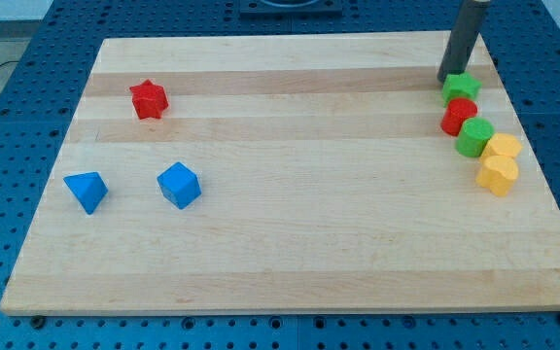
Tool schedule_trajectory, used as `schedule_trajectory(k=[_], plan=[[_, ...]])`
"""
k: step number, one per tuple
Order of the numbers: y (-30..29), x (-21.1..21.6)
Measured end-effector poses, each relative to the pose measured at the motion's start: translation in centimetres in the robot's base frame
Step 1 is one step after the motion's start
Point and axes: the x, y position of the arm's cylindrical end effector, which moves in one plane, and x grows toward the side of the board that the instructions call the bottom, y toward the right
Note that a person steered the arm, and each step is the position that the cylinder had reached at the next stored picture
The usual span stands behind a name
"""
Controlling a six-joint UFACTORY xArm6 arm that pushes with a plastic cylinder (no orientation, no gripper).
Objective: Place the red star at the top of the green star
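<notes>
The red star (149, 99) lies at the view's upper left of the wooden board (290, 243). The green star (462, 88) lies at the view's upper right, heading a tight chain of blocks. My tip (445, 79) rests on the board just up and left of the green star, touching or almost touching it. The rod rises from there to the view's top edge. The red star is far to the left of my tip.
Below the green star run a red cylinder (459, 117), a green cylinder (474, 137), and two yellow blocks (503, 147) (498, 175). A blue triangular block (87, 191) and a blue cube (179, 185) lie at the left.
</notes>
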Motion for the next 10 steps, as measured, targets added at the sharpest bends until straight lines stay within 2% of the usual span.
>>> schedule_trajectory(k=[2,3,4,6,7,8,9,10], plan=[[-0.9,0.9],[-4.2,-0.5],[-12.6,1.5],[-32.3,8.4],[-43.2,8.2],[-48.3,5.4],[-44.5,2.7],[-36.5,2.6]])
